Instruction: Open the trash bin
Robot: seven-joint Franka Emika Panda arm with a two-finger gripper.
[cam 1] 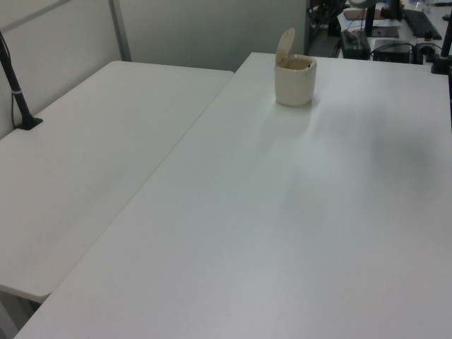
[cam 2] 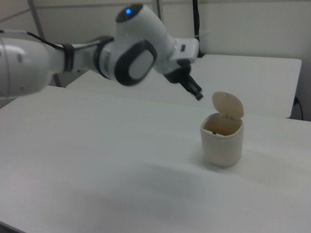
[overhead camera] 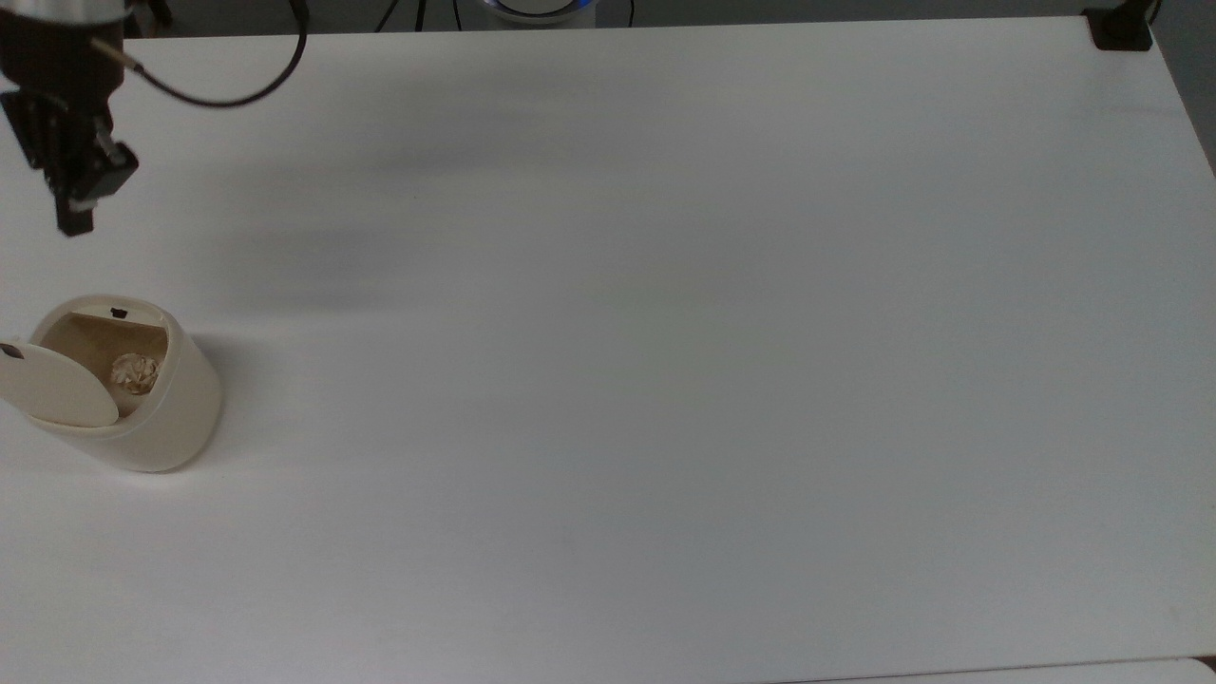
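Bin (overhead camera: 142,418) open, lid (cam 2: 228,104) upright, crumpled scrap (overhead camera: 134,372) inside; gripper (overhead camera: 74,214) well clear, jaws seemingly pressed together. Likely risks: lid dropping shut again; bin toppling from a stray knock.

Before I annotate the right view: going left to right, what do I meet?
Arm → gripper → bin, its lid up.
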